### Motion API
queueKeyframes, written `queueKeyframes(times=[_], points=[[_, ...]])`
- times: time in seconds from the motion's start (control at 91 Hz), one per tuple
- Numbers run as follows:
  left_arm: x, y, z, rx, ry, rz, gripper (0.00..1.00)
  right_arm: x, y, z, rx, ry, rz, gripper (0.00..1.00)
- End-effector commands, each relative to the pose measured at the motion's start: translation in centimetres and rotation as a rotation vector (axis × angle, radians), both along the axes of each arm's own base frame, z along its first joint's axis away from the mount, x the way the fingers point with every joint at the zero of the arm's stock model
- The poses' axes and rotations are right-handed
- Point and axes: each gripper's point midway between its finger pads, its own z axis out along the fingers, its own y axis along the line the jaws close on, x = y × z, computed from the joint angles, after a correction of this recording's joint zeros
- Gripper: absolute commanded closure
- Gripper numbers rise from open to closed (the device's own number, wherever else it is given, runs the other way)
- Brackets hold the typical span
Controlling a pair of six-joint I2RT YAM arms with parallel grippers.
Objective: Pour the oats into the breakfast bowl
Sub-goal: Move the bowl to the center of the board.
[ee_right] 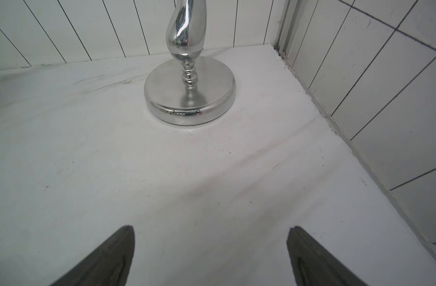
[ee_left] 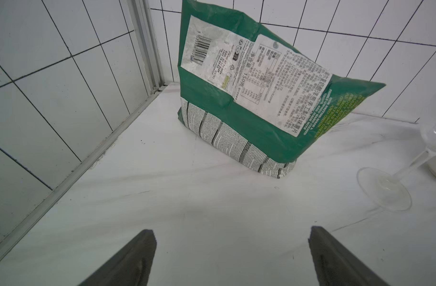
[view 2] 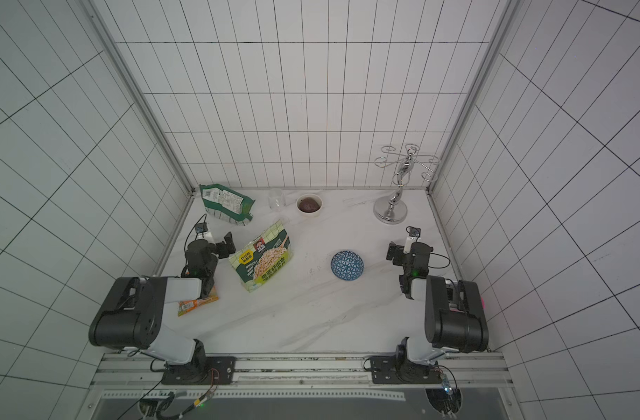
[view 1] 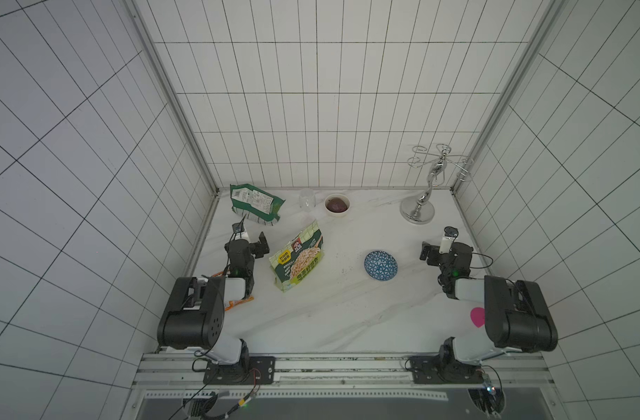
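The oats are shut inside a lime-green and white pouch (view 1: 298, 260) (view 2: 262, 260) left of the table's middle, its printed front facing up; no flakes show. The breakfast bowl (view 1: 380, 265) (view 2: 347, 265) sits right of the middle, apart from the pouch, and its blue triangle-patterned inside shows from above. My left gripper (view 1: 251, 240) (view 2: 214, 240) (ee_left: 233, 237) hovers open just left of the pouch, holding nothing and facing the back wall. Right of the bowl, my right gripper (view 1: 438, 247) (view 2: 405, 247) (ee_right: 210, 235) is open and holds nothing. Neither wrist view shows the pouch or the bowl.
A dark green bag (view 1: 256, 203) (ee_left: 249, 86) stands at the back left. Beside it are a clear wine glass (view 1: 306, 200) (ee_left: 385, 190) and a small white bowl (view 1: 336, 204). A chrome stand (view 1: 418, 211) (ee_right: 189, 91) is back right. An orange packet (view 2: 196, 303) lies under my left arm.
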Motion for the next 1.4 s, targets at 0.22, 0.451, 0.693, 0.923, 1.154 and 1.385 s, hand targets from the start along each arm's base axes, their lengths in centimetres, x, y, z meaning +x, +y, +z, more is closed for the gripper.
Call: queueKeyframes(times=[0.22,0.451,0.693,0.923,1.154,1.385], points=[[0.6,0.3,0.7,0.012,-0.021,0.008,0.02,0.8,0.0,1.0,-0.001,-0.032,-0.009,0.01],[0.6,0.3,0.6,0.011,-0.021,0.007,0.02,0.8,0.1,1.0,0.0,-0.033,-0.009,0.01],[0.6,0.3,0.6,0.011,-0.02,0.008,0.02,0.8,0.1,1.0,-0.001,-0.033,-0.008,0.01],[0.0,-0.1,4.3,0.028,-0.008,0.016,0.02,-0.3,-0.5,6.1,0.037,0.041,-0.135,0.01],[-4.5,4.2,8.7,-0.467,-0.068,0.409,0.01,-5.5,-3.0,7.4,0.443,0.218,-0.476,0.01],[-2.7,-3.3,9.9,-0.601,0.094,0.018,0.02,-6.2,0.5,7.4,0.573,0.35,-0.28,0.01]])
